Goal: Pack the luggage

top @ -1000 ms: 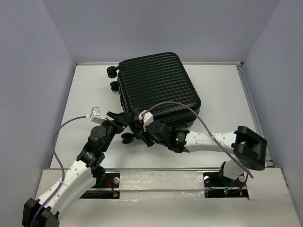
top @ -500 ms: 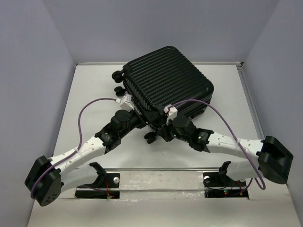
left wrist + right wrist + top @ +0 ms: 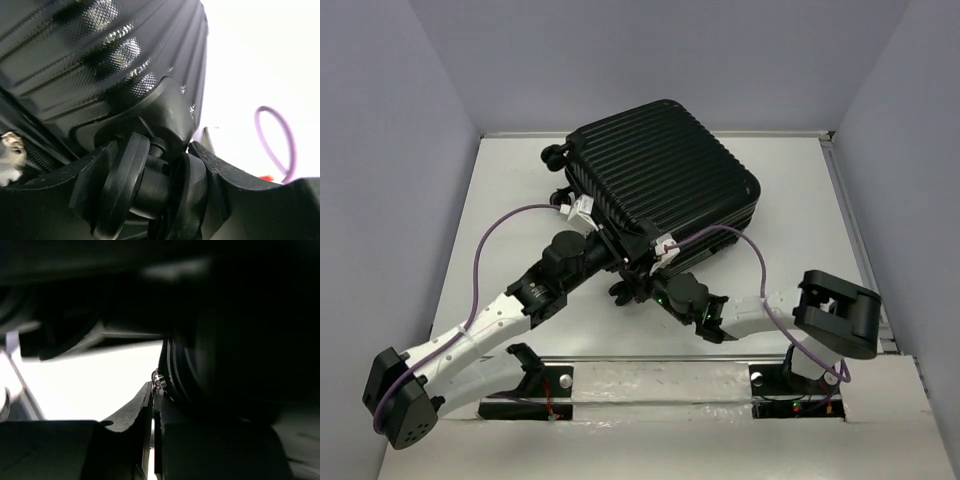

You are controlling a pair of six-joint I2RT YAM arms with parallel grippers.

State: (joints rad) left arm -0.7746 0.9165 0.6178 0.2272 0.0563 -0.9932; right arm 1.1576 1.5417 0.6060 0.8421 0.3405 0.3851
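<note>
The luggage [image 3: 665, 170] is seen closed, ribbed shell uppermost, in the upper centre of the overhead frame on the white table [image 3: 790, 190]. Its wheeled end is turned toward the left and lower centre of the picture, so its long axis is judged to run from there up and to the right. Both arms are gathered at that one lower corner. The left gripper [image 3: 612, 243] is brought in from the lower left, and in its wrist view a caster wheel [image 3: 122, 187] is lodged between the jaws. They are spread fairly wide and each side appears pressed against the wheel, so a hold on it is judged. The right gripper [image 3: 642, 282] is tucked just below and to the right of the left one, under the shell's edge. Its wrist view is dark above and to the right, but bright white at the left and centre. The jaws can be made out closed together, with a small shiny metal piece, likely a zipper pull, at their tips and a round dark shape, perhaps another wheel, just above. The shell therefore lies up and to the right of both sets of jaws, and both arms seem to have a purchase on it. Nothing is packed yet, and any turning or opening is judged to pivot on this gripped corner.
</note>
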